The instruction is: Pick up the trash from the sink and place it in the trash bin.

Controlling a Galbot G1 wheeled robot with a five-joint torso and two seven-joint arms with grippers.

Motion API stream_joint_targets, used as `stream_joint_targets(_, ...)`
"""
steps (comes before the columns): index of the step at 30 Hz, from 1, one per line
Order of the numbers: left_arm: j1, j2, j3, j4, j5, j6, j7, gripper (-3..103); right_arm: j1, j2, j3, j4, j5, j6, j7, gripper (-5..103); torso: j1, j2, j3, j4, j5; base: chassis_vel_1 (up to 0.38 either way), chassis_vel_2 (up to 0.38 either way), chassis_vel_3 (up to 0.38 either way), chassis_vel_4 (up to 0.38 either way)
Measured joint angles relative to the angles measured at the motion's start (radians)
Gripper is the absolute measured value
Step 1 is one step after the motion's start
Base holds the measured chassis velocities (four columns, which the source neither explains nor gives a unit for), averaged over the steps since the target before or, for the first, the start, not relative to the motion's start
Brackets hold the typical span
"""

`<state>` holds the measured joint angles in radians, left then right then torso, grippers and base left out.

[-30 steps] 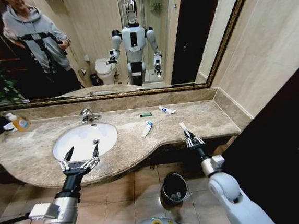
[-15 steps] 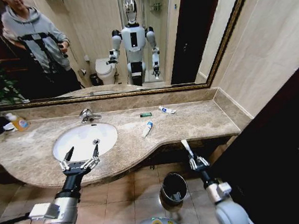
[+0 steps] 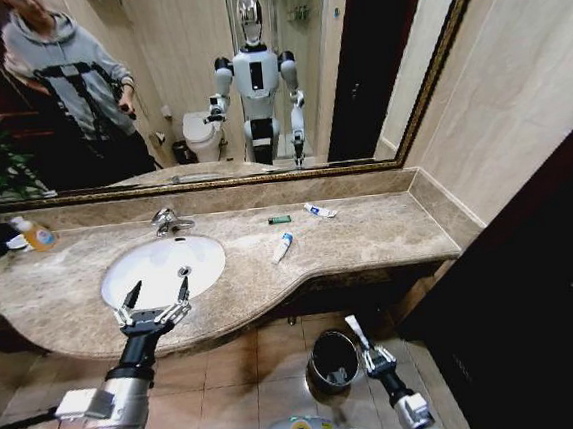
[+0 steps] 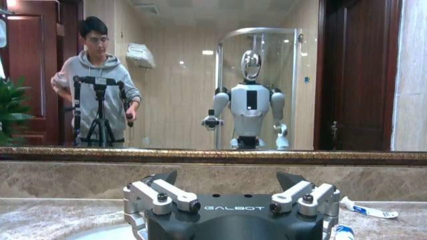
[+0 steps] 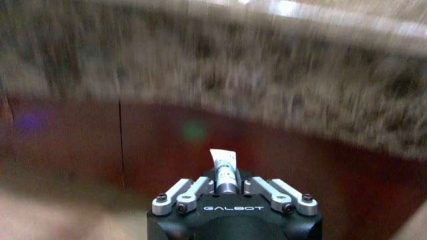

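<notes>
Down beside the trash bin (image 3: 332, 361), the right gripper (image 3: 370, 350) pinches a small white tube (image 3: 356, 328) by its end, light and squashy; the left gripper (image 3: 153, 308) hovers splayed over the sink (image 3: 121, 274).

Three tubes (image 3: 282, 246) — one packet (image 3: 280, 219)

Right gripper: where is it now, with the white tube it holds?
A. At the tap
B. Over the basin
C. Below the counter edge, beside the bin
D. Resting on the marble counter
C: the right gripper, shut on the white tube, sits below the counter edge beside the trash bin.
</notes>
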<state>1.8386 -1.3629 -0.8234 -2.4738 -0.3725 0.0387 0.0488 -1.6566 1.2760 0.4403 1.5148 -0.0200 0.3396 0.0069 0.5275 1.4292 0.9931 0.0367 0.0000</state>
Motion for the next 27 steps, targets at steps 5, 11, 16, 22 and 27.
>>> stream_joint_targets(5, 0.000, 0.000, 0.000, 0.000, 0.000, 0.000, 0.000, 100, 0.085, 0.014, -0.014, -0.141, -0.051, -0.086, -0.013, 18, 0.000, 0.000, 0.000, 0.0001, 0.0001, 0.000, 0.000, 0.000, 0.000)
stream_joint_targets(11, 0.000, 0.000, 0.000, 0.000, 0.000, 0.000, 0.000, 100, 0.173, 0.041, -0.046, -0.270, -0.149, -0.142, -0.078, 18, 0.000, 0.000, 0.000, 0.0001, 0.0000, 0.000, 0.000, 0.000, 0.000)
stream_joint_targets(16, 0.000, 0.000, 0.000, 0.000, 0.000, 0.000, 0.000, 100, 0.245, 0.056, -0.075, -0.370, -0.213, -0.158, -0.130, 18, 0.000, 0.000, 0.000, 0.0001, 0.0000, 0.000, 0.000, 0.000, 0.000)
stream_joint_targets(22, 0.000, 0.000, 0.000, 0.000, 0.000, 0.000, 0.000, 100, 0.353, 0.079, -0.096, -0.525, -0.264, -0.154, -0.160, 18, 0.000, 0.000, 0.000, 0.0002, 0.0000, 0.000, 0.000, 0.000, 0.000)
stream_joint_targets(27, 0.000, 0.000, 0.000, 0.000, 0.000, 0.000, 0.000, 100, 0.443, 0.101, -0.097, -0.646, -0.284, -0.132, -0.165, 18, 0.000, 0.000, 0.000, 0.0001, 0.0000, 0.000, 0.000, 0.000, 0.000)
